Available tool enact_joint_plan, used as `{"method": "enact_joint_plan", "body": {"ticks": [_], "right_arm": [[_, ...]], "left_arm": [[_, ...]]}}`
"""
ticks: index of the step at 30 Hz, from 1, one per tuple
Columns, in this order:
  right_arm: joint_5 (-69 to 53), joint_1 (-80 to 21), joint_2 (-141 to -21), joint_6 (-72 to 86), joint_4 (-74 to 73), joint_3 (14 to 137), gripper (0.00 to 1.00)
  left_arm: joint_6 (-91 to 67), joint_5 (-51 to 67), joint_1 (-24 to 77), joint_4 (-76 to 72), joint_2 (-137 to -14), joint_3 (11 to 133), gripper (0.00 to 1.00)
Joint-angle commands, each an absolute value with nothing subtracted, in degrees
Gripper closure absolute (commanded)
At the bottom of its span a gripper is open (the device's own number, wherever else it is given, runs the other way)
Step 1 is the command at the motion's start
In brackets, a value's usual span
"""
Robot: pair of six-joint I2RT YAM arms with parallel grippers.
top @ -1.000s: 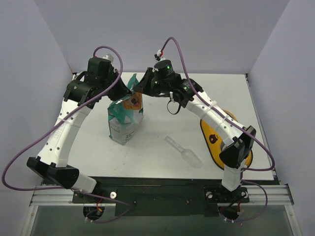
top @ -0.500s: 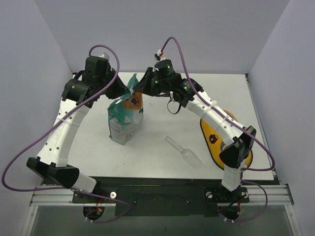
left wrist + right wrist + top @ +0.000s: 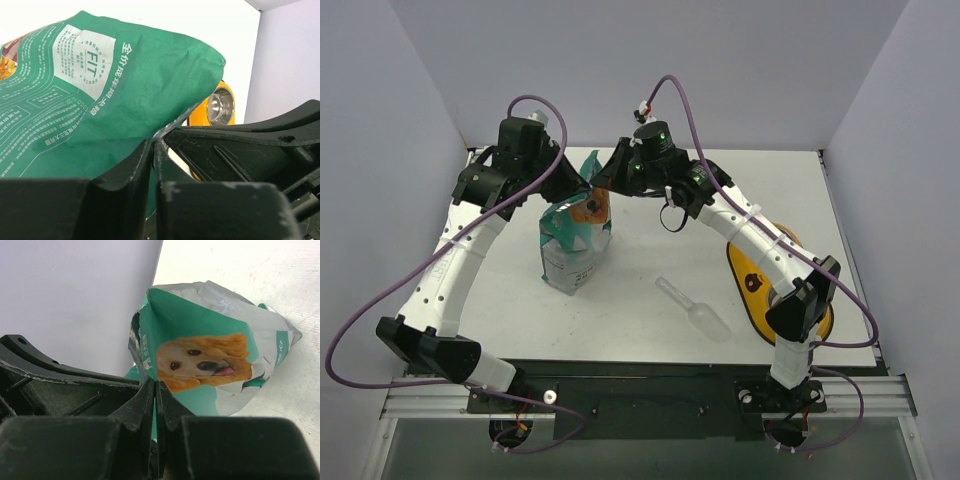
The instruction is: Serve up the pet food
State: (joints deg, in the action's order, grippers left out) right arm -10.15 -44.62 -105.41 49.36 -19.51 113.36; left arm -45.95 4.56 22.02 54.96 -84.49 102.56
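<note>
No pet food shows; none lies loose on the table. The teal-green bag (image 3: 575, 245) with a dog picture stands upright left of the middle. My right gripper (image 3: 601, 184) is shut on the bag's top edge from the right; in its wrist view the jaws (image 3: 155, 383) pinch the edge of the bag (image 3: 210, 370). My left gripper (image 3: 577, 186) is at the top edge from the left. In its wrist view the fingers (image 3: 154, 142) stand a narrow slit apart, with the silver rim of the bag (image 3: 100, 90) at their tips.
A clear plastic scoop (image 3: 696, 309) lies on the table right of the bag. A yellow-orange feeder (image 3: 752, 272) with a steel bowl (image 3: 220, 105) sits at the right, partly under my right arm. Walls close in the left, back and right.
My left gripper has gone from shut to a narrow slit. It drew slightly left off the bag, then came back to the top edge. The right gripper and the bag stayed put.
</note>
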Motion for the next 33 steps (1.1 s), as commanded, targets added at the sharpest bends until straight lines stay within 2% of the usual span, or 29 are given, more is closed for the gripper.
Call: {"method": "enact_joint_plan", "body": {"ticks": [1,4,10,12,22,33], "right_arm": [[-11.7,-45.5,-103.3,48.5,-20.1,113.5,1.0],[-10.5,-45.6,-103.2,47.6,-21.6,113.5,1.0],[-6.9,-46.8,-103.1,45.9,-25.0,114.3,1.0],[-6.1,-47.2,-103.2,45.4,-25.7,114.9,1.0],[-0.2,-48.2,-105.8,43.8,-33.6,119.3,1.0],[-2.8,-48.5,-107.4,43.7,-35.2,123.5,1.0]], "left_arm": [[-44.4,5.8,22.0,51.9,-84.2,102.5,0.87],[-41.2,2.0,22.2,53.2,-85.0,106.8,1.0],[-38.1,-12.0,26.0,60.3,-87.4,117.9,1.0],[-38.1,-13.2,26.6,61.3,-88.0,119.5,1.0],[-37.8,-15.2,27.5,63.9,-89.1,123.6,1.0],[-38.1,-12.3,27.5,63.5,-89.7,124.4,1.0]]}}
